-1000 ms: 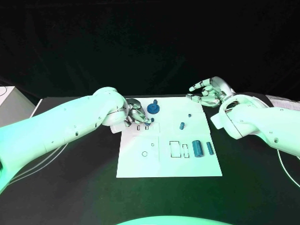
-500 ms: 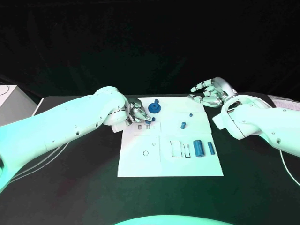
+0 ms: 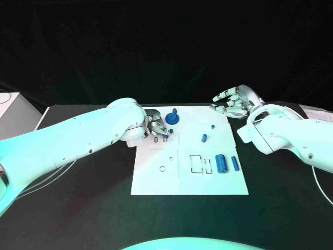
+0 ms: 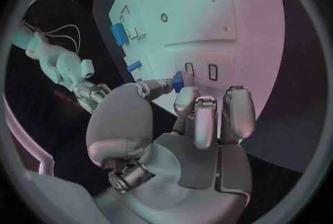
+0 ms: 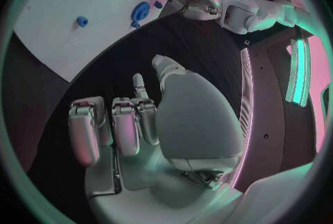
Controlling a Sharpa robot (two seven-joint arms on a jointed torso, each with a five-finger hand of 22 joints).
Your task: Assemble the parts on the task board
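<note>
The white task board [image 3: 183,179] lies in the middle of the black table. My left hand [image 3: 153,127] hovers over its far left corner and pinches a small blue part [image 4: 178,80] between thumb and a finger, just above two small rectangular slots [image 3: 161,139]. A blue gear-like part [image 3: 171,120] stands beside that hand. My right hand [image 3: 232,102] floats past the board's far right corner, fingers apart and empty [image 5: 132,124]. A small blue piece [image 3: 204,138] and two blue cylinders [image 3: 220,164] lie on the board's right half.
A tiny blue peg [image 3: 212,126] sits near the far edge of the board. Empty outlined slots [image 3: 195,164] and a round hole [image 3: 161,169] mark the board's middle. A white box [image 3: 0,112] stands at the table's far left.
My left hand has edged slightly downward with the small blue part. The right hand has hardly moved.
</note>
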